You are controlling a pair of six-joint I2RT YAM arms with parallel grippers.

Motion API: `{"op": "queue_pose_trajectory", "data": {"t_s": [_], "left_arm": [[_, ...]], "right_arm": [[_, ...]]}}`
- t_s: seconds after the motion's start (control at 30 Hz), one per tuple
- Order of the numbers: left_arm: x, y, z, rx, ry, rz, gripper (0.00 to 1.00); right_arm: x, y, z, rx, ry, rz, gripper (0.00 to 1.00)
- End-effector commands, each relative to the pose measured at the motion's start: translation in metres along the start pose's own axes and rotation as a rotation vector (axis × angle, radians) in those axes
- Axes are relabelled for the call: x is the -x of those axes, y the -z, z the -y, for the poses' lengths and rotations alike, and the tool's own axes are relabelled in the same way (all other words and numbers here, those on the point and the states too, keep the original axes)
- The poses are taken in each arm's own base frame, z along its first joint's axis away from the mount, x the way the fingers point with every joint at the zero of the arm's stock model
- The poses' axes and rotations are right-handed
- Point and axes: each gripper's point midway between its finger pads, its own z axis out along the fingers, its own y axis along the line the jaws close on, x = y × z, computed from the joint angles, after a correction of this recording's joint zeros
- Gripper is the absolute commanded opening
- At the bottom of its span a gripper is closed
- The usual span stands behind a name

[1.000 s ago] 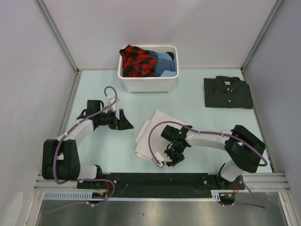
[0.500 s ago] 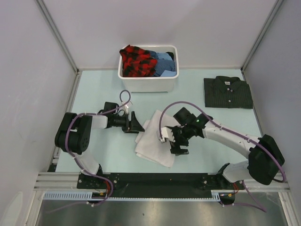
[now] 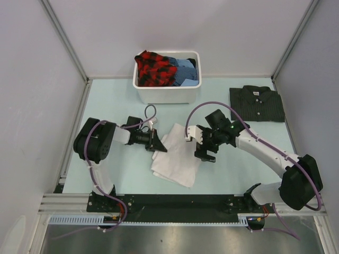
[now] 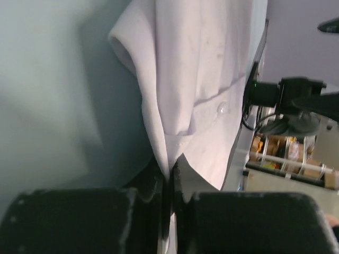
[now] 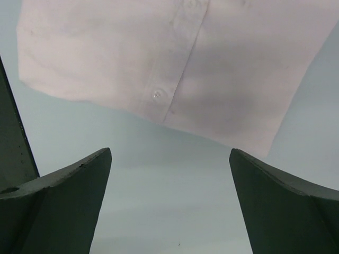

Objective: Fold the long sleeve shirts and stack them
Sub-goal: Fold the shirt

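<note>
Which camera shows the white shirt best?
The top camera: nearly the whole folded white shirt is in view. The left wrist shows only the edge the left gripper pinches; the right wrist shows one buttoned part.

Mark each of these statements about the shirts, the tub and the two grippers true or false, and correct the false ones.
1. The left gripper is shut on an edge of the white shirt. True.
2. The right gripper is clamped on the white shirt. False: its jaws stand wide apart with nothing between them, just off the shirt's edge.
3. The dark striped shirt lies folded at the far right of the table, apart from the white shirt. True.
4. The tub is empty. False: it holds a red-and-black plaid cloth and a blue cloth.
</note>
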Motion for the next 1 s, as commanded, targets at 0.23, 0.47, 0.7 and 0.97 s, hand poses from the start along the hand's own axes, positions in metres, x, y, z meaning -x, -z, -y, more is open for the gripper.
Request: {"op": "queue_pose_trajectory", "data": {"t_s": [0.23, 0.47, 0.7, 0.97], "left_arm": [[0.043, 0.102, 0.054, 0.386, -0.273, 0.050, 0.00], [0.058, 0.161, 0.110, 0.686, -0.486, 0.035, 0.00], [0.051, 0.097, 0.095, 0.842, -0.416, -0.106, 0.00], [0.049, -0.068, 0.111, 0.905, -0.516, -0.170, 0.03]], "right_arm": [[0.001, 0.011, 0.034, -0.135, -0.234, 0.059, 1.00], [-0.012, 0.027, 0.074, -0.182, -0.655, 0.168, 1.00], [-0.052, 0.054, 0.098, -0.115, -1.205, 0.349, 1.00], [-0.099, 0.062, 0.089, 0.028, -1.608, 0.482, 1.00]]}}
